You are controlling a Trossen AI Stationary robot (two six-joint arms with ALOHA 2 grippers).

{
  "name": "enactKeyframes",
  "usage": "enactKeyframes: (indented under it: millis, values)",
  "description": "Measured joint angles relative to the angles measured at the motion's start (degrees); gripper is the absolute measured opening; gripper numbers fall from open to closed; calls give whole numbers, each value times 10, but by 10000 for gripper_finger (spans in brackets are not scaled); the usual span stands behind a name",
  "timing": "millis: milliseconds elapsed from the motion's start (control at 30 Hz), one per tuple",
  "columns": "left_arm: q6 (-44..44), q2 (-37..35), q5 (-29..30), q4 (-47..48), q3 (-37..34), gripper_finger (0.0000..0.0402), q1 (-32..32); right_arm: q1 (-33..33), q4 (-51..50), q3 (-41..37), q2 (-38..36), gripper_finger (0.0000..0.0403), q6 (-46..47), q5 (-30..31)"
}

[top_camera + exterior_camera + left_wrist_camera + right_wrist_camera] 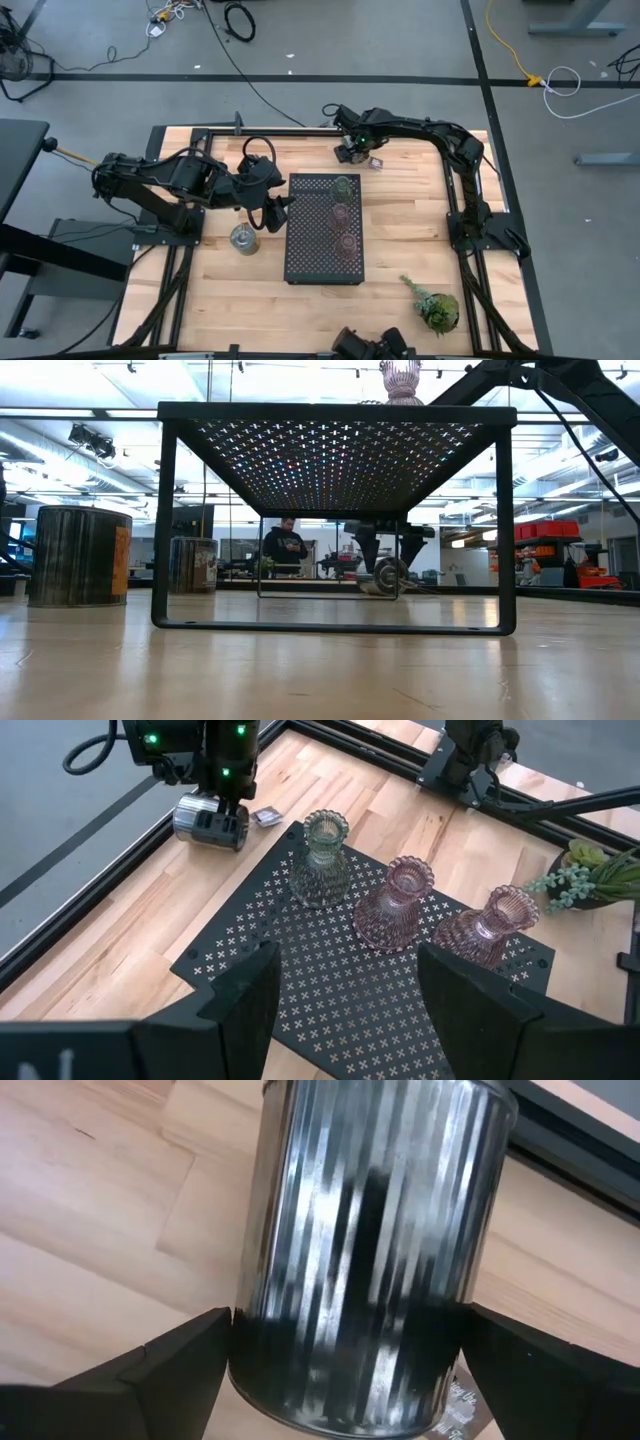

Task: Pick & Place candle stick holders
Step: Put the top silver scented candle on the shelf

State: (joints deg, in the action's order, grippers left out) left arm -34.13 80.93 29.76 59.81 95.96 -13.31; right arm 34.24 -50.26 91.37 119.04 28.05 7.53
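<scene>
A black perforated tray (310, 250) carries three glass candle stick holders, all upright: a pale green one (324, 856) and two pinkish ones (396, 904) (490, 925). A silvery ribbed holder (370, 1250) lies on its side by the table's far edge. My right gripper (222, 815) points down over it, open, one finger on each side. Two more silvery holders (80, 555) (193, 565) stand upright left of the tray. My left gripper (345, 1010) hangs open above the tray's left edge with nothing between its fingers. My right gripper comes at the lying silvery holder's ribbed wall (300, 1330) from above, its fingers (180, 1370) across the holder, which fills the gap between them. Whether the fingers touch the wall, I cannot tell. The holder rests on the table.
A leafy green sprig (435, 305) lies at the near right of the table. A small paper tag (266, 817) lies beside the lying holder. The tray stands raised on thin legs (160, 530). A person stands far off in the room (287, 545).
</scene>
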Motion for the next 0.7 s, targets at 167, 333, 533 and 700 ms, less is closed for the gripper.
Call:
enactKeyframes:
  millis: [167,333,533,700]
  values:
    - [-1,0,0,0,0,238,0,0,34,0,0,380,15,-11]
    - [-1,0,0,0,0,238,-1,-2,48,0,0,380,-4,14]
    - [-1,0,-1,0,0,238,0,3,64,0,0,380,19,-65]
    - [-2,0,-1,0,0,238,0,-1,28,0,4,380,0,-30]
